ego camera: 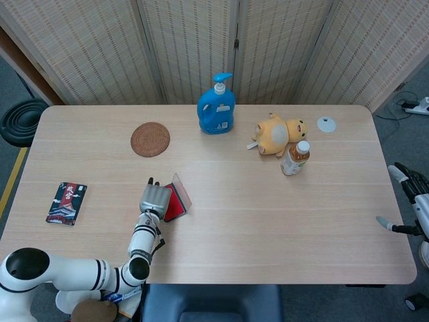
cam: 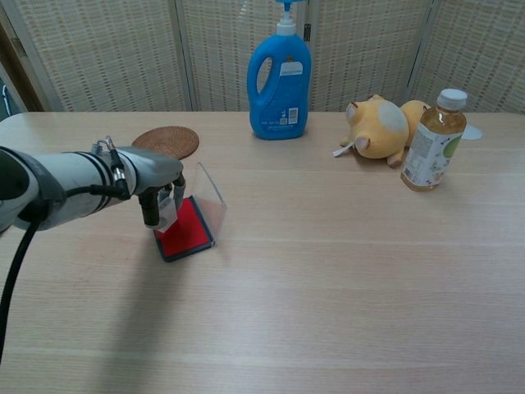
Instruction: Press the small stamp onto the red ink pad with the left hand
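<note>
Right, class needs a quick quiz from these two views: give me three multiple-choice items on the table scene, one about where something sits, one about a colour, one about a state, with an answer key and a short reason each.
1. Where does the woven coaster lie?
A. On the far side of the table, left of the blue pump bottle
B. Under the drink bottle
C. Beside the plush toy

2. What colour is the ink surface of the ink pad?
A. Black
B. Red
C. Green

3. What is the state of the ink pad's lid?
A. Shut flat over the pad
B. Taken off, lying by the card pack
C. Open, standing up at the pad's right edge

Key:
1 A, the woven coaster lies left of the blue pump bottle.
2 B, the ink pad shows red beneath the small stamp held by the left hand.
3 C, the clear lid stands raised.
</note>
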Tool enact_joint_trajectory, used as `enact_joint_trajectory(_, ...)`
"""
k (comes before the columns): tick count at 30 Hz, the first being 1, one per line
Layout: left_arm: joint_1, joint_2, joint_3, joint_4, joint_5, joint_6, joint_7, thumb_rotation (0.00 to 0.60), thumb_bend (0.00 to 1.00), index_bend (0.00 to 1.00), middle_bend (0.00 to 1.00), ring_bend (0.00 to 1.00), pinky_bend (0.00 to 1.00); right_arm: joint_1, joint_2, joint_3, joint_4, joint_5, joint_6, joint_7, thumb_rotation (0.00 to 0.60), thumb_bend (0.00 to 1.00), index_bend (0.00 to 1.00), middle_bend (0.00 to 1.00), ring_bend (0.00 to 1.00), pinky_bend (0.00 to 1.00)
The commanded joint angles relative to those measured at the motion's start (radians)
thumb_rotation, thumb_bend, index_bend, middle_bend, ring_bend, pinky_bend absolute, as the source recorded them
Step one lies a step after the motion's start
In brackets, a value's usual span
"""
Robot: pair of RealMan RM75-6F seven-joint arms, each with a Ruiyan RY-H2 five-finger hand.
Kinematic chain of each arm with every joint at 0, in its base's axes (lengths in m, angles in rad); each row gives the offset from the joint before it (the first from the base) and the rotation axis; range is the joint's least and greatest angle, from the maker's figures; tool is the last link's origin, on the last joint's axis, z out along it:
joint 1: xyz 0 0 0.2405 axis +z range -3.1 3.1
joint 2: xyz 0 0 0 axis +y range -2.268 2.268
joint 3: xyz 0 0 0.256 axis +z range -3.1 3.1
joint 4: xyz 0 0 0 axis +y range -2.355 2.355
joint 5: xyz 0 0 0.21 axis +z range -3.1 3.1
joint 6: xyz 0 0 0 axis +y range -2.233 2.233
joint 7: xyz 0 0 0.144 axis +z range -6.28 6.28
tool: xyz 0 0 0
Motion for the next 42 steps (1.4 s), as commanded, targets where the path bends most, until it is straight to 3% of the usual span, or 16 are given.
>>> enact_joint_trajectory(1,0.002,-0.001,0.003,-0.001,0.002,0.002,-0.007,0.6,0.4,0.57,0.44,0.18,0.07,0.0,0.0,-0.001,0.0,-0.002,0.001,0.001,0.6,0.16,0.0,0.0,0.0,0.0)
enact_joint_trajectory(14,0.011,0.006,0.013,-0.036,0.027,0.038,-0.03,0.6,0.4,0.57,0.45,0.18,0.07,-0.004,0.001,-0.001,-0.003,-0.005,0.009,-0.003,0.6,0.16,0.0,0.0,0.0,0.0)
enact_joint_trajectory(23,0.024,0.074,0.016,-0.188,0.051,0.154,-0.016,0.6,0.4,0.57,0.45,0.19,0.08,-0.003,-0.002,-0.001,-0.005,-0.005,0.009,-0.017,0.6,0.16,0.0,0.0,0.0,0.0)
enact_joint_trajectory(31,0.094,0.148,0.064,-0.319,0.116,0.261,-0.065,0.6,0.4,0.57,0.45,0.19,0.08,-0.003,-0.007,0.0,-0.021,-0.002,0.006,-0.057,0.6,0.16,0.0,0.0,0.0,0.0)
enact_joint_trajectory(42,0.192,0.179,0.138,-0.289,0.238,0.236,-0.178,0.6,0.4,0.57,0.45,0.19,0.08,0.003,-0.019,-0.004,-0.048,-0.003,-0.008,-0.128,0.6,0.16,0.0,0.0,0.0,0.0)
